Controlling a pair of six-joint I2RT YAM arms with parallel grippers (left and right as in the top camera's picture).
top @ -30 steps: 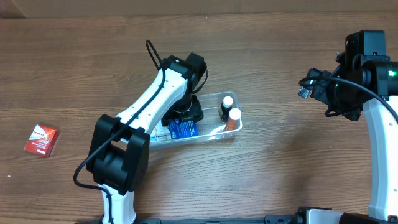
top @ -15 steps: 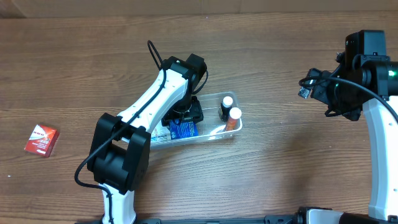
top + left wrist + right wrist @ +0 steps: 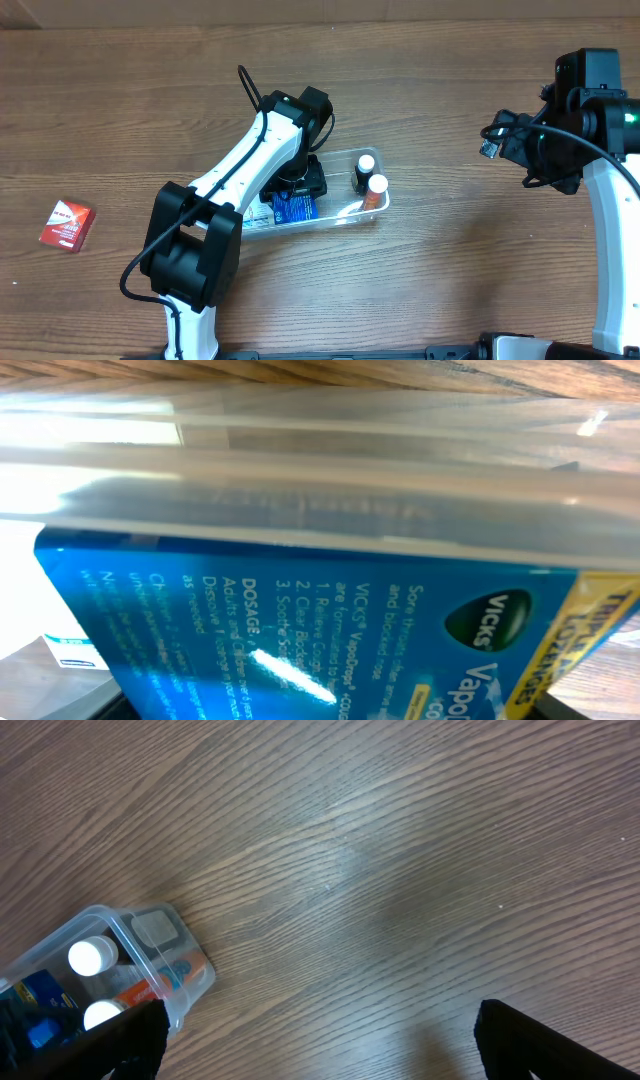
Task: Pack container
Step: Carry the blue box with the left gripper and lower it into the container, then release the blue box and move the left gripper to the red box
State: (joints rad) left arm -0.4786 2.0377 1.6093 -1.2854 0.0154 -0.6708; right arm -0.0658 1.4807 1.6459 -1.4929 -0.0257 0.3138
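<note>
The container (image 3: 345, 215) is a clear tub at the table's middle, and its wall (image 3: 320, 500) runs across the left wrist view. Inside it stand two white-capped bottles (image 3: 367, 161), one of them orange (image 3: 378, 184), beside a blue Vicks box (image 3: 293, 207). My left gripper (image 3: 300, 188) reaches down into the tub. Its dark fingers flank the blue box (image 3: 330, 620), which fills that view, so it is shut on the box. My right gripper (image 3: 320, 1045) hangs open and empty over bare wood, with the container's end (image 3: 190, 982) off to its left.
A small red box (image 3: 66, 224) lies on the wooden table (image 3: 450, 270) far to the left. The right arm (image 3: 570, 120) is raised at the right edge, well away from the tub.
</note>
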